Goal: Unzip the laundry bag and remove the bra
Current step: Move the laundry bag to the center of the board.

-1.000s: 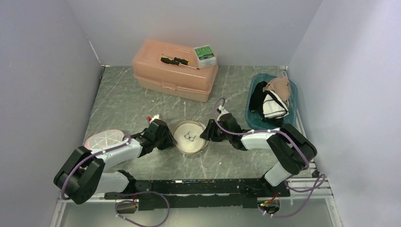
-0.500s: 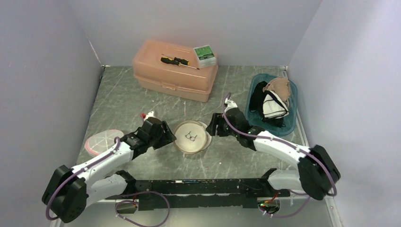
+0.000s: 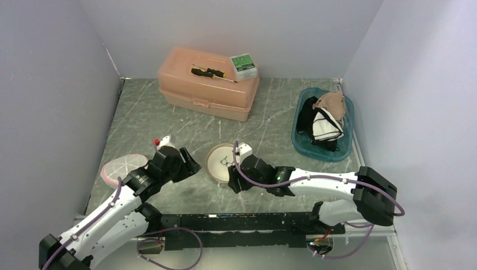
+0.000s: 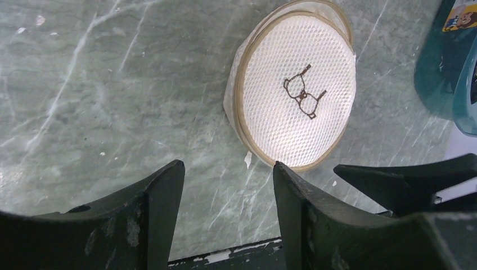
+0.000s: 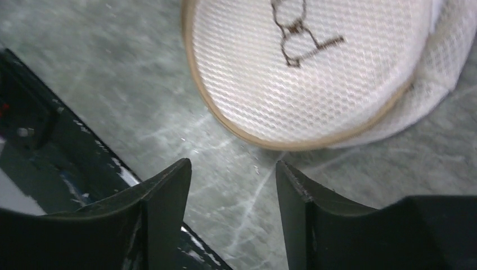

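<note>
- Top view: the round mesh laundry bag (image 3: 219, 161) lies flat on the grey table (image 3: 169, 112), in the middle and toward the near side.
- It is round, so no side is the long one. Its flat face points up, with a little bra drawing (image 3: 225, 163) on it.
- The left gripper (image 3: 190, 167) is just left of the bag and points right at it.
- The right gripper (image 3: 233, 181) reaches in from the right and sits over the bag's near right edge. It hides that part.
- A pink round lid (image 3: 121, 169) lies to the left, near the left arm.
- A pink toolbox (image 3: 208, 84) stands far back, with a screwdriver (image 3: 211, 73) and a small green box (image 3: 243, 64) on top.
- A blue tub (image 3: 323, 154) full of clothes (image 3: 325, 121) is on the far right.
- Left wrist view: the fingers (image 4: 163, 214) are spread wide with only bare table between them. The bag is beyond them and a bit right, not touched. I cannot see a zip.
- Right wrist view: these fingers (image 5: 306, 219) are also spread, holding nothing. The bag's tan rim is just past their tips. The black rail (image 5: 34, 124) is on the left.
</note>
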### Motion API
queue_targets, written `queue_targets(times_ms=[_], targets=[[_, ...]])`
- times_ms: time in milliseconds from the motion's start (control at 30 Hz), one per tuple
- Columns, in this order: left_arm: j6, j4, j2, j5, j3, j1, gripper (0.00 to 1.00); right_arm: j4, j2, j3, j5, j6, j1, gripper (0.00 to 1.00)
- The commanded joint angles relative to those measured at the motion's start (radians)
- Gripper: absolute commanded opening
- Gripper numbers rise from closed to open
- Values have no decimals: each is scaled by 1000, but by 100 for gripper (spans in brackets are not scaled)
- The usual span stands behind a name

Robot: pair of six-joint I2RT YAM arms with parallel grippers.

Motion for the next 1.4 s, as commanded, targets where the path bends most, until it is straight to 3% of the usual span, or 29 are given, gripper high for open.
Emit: queue_targets(times_ms=[0,100,233,367,500,667,900,1100,1367], targets=[[-22,-102,-72,-40,38,-1,64,67,-22,-67,117,68,18,63],[-26,-116,-97,-51,32,-1,64,132,-34,-135,175,116,21,69],[-26,-121,-100,-50,38,-1,64,299,-132,-285,229,220,19,85],[-26,-121,-102,-45,41,-1,64,344,-226,-361,220,342,-27,92],[-34,-72,-87,-15,13,0,64,389,-280,-427,54,464,-219,92],[-41,34,-15,35,-16,-1,64,358,-216,-349,-59,434,-348,92],[4,308,172,117,19,-1,61,370,-46,-256,-113,408,-407,92],[22,374,388,133,48,-3,56,359,57,-207,-141,406,-417,90],[3,485,548,154,-15,-3,53,393,131,-198,-184,407,-419,82]])
